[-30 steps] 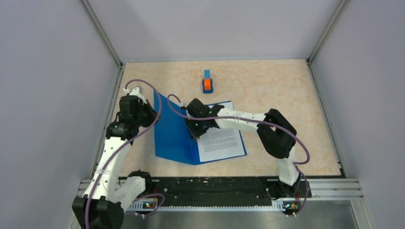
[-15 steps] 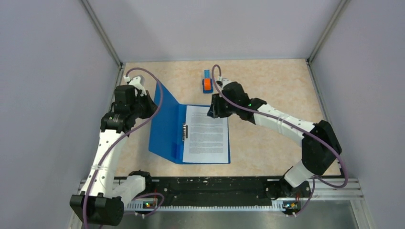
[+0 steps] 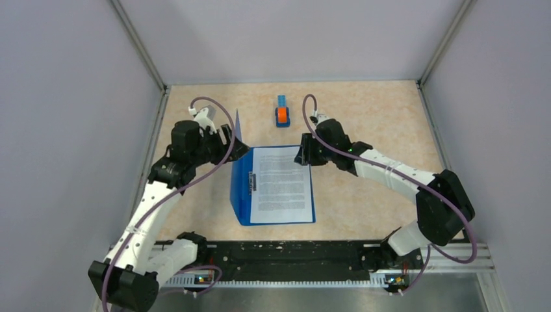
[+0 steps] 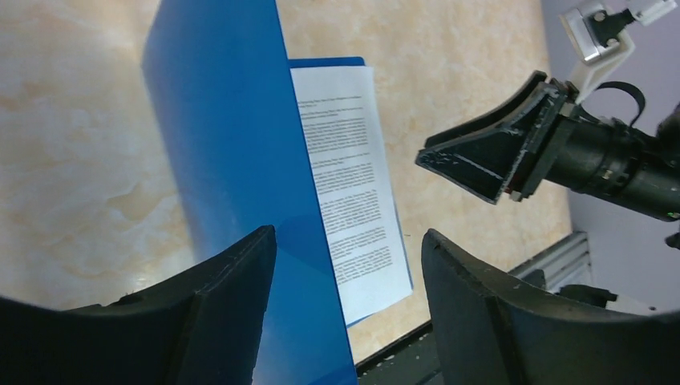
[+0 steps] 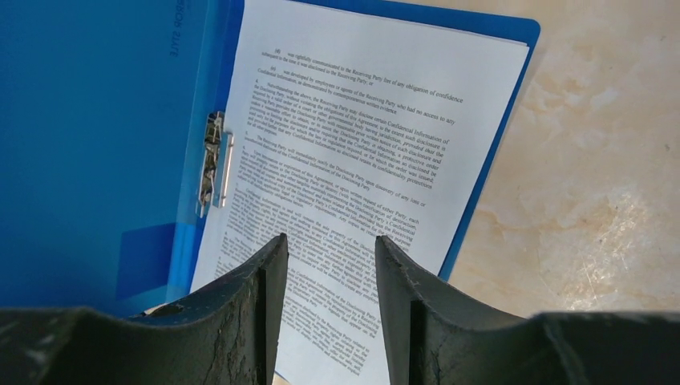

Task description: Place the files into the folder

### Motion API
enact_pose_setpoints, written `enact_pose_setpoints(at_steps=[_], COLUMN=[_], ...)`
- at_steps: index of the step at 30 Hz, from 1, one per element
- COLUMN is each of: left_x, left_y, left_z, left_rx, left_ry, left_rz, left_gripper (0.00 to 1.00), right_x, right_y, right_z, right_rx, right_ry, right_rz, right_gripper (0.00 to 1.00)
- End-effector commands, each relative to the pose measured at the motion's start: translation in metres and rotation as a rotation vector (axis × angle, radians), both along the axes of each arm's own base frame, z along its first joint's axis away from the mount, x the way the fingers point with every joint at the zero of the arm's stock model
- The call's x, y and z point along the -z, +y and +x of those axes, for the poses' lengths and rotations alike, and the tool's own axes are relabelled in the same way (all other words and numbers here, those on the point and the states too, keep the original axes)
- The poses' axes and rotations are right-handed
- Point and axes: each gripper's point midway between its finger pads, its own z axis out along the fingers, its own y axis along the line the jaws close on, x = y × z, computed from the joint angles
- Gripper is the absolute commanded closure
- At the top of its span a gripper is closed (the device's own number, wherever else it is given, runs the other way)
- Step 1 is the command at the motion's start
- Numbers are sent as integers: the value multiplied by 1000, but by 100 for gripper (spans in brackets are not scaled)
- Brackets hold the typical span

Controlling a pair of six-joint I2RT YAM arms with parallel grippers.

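The blue folder (image 3: 242, 195) lies open on the table. The files (image 3: 282, 184), white printed sheets, rest flat on its back cover beside the metal spine clip (image 5: 215, 164). The front cover (image 4: 232, 144) stands nearly upright along the spine. My left gripper (image 4: 349, 234) is open, and the cover's free edge runs between its spread fingers, close to the left one. In the top view this gripper (image 3: 239, 148) is at the cover's far end. My right gripper (image 5: 330, 241) hovers open over the files (image 5: 345, 136) near their far right corner (image 3: 300, 156), with nothing between its fingers.
A small blue-and-orange object (image 3: 282, 114) sits on the table beyond the folder. Grey walls close in on the left, the right and the back. The black base rail (image 3: 292, 257) runs along the near edge.
My left gripper has opened and moved right, and the front cover has swung from lying open to nearly upright. My right gripper left the spine area and now hovers at the files' far right corner.
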Motion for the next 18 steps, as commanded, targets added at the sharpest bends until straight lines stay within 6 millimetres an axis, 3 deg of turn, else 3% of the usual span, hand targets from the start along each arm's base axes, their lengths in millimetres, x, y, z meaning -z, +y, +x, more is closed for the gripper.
enact_pose_setpoints(at_steps=[1,6,10,16,18], left_x=[-21,-25,-17,26,44], left_y=[-37,-70,-85,-99,-104], left_z=[-2,-12,-14,-10,-8], left_rx=[97,204,250,262,260], left_ry=[-76,-105,-99,-25,8], left_rz=[-135,-235,-293,-268,-254], left_gripper=[27,21,16,14,7], right_x=[-28,-34,-45,-74,-84], right_y=[-4,-18,-36,-72,-81], right_z=[13,16,19,19,17], right_rx=[50,96,162,297,330], right_ry=[-88,-111,-150,-246,-277], right_rz=[52,32,-1,-30,-29], right_gripper=[56,55,55,50,48])
